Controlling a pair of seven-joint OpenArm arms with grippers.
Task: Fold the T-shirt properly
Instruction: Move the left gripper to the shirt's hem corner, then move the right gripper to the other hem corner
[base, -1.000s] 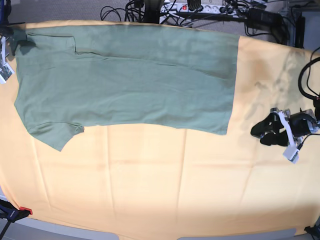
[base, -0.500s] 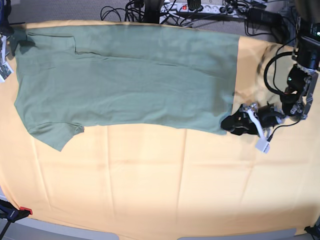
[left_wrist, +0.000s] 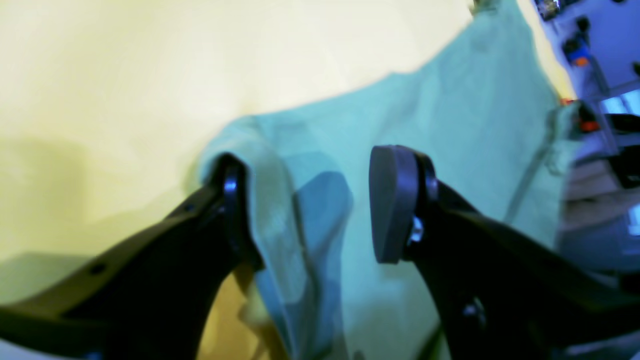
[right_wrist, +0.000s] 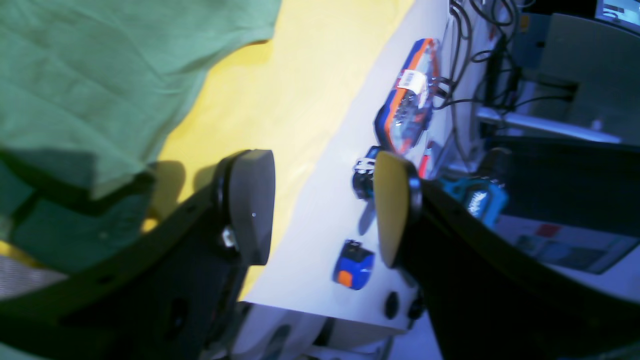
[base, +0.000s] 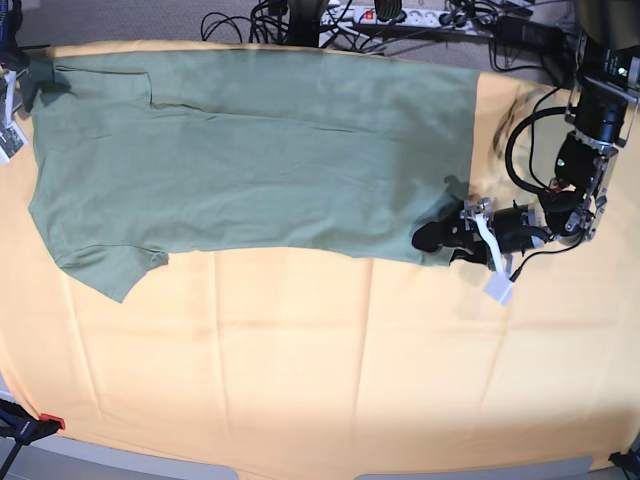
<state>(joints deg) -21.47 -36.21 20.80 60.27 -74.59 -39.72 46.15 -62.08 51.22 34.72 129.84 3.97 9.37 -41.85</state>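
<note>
The sage-green T-shirt (base: 250, 160) lies spread flat across the far half of the table, with one sleeve at the front left (base: 115, 268). My left gripper (base: 432, 238) is open at the shirt's front right corner. In the left wrist view the gripper (left_wrist: 310, 210) straddles that corner of the shirt (left_wrist: 450, 125), with a fold of fabric between the fingers. My right gripper (right_wrist: 322, 207) is open and holds nothing, just off the table's edge beside the shirt's far left corner (right_wrist: 100, 75). It is barely in the base view.
A large orange-yellow cloth (base: 300, 350) covers the table. Cables and a power strip (base: 400, 15) lie behind the far edge. A red clamp (base: 45, 422) sits at the front left corner. A blue-orange case (right_wrist: 407, 100) and small tools lie beyond the table's edge.
My left arm has moved left across the cloth, from well right of the shirt to its front right corner, where the open fingers now reach over the hem. The shirt has not moved.
</note>
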